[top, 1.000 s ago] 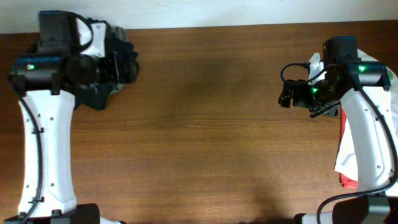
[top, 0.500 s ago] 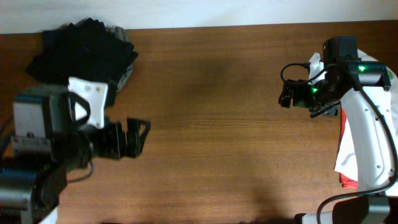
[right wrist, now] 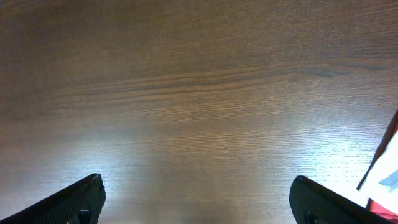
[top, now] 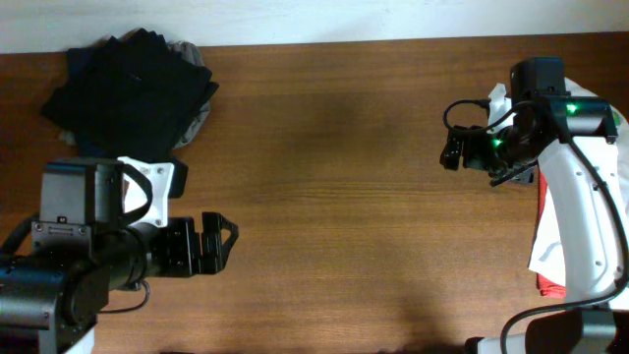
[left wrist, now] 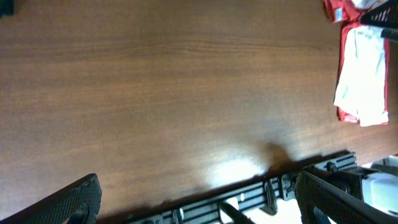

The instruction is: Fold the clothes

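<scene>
Claws spread and empty on our left gripper (top: 218, 243) and right gripper (top: 452, 150). Dark clothes (top: 128, 84) lie folded far left; the red-and-white pile (left wrist: 360, 68), right, looks folded.

My left gripper (top: 218, 246) hangs over the table (top: 334, 197) with its jaws apart, on the near side of the dark folded clothes (top: 128, 84) in the far left corner. My right gripper (top: 451, 151) hovers toward the right edge. White and red clothes (top: 541, 254) lie there, partly hidden under my arm.

A brown wooden table (top: 334, 197) meets a white strip (top: 393, 20) behind it
</scene>
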Robot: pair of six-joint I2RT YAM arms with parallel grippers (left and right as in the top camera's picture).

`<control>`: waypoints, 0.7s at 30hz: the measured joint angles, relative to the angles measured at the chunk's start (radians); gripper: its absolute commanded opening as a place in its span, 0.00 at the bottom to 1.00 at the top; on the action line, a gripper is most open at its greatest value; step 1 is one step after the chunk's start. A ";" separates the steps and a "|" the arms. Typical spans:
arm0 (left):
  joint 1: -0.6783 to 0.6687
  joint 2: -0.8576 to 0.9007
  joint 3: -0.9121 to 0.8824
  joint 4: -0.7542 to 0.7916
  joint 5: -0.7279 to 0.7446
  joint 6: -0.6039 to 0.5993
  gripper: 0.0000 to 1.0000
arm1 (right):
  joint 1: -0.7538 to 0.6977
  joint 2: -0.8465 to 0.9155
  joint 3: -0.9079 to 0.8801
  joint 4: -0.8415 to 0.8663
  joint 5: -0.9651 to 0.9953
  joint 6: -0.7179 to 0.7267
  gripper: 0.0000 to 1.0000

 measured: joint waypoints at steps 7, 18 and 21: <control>0.000 -0.022 -0.058 0.002 0.000 -0.003 0.99 | 0.000 0.000 0.000 0.000 0.000 0.000 0.98; 0.000 -0.507 -0.711 0.801 -0.001 -0.003 0.99 | 0.000 0.000 0.000 0.000 0.000 0.000 0.98; 0.000 -0.577 -0.788 0.846 -0.006 -0.003 0.99 | 0.000 0.000 0.000 0.000 0.000 0.000 0.98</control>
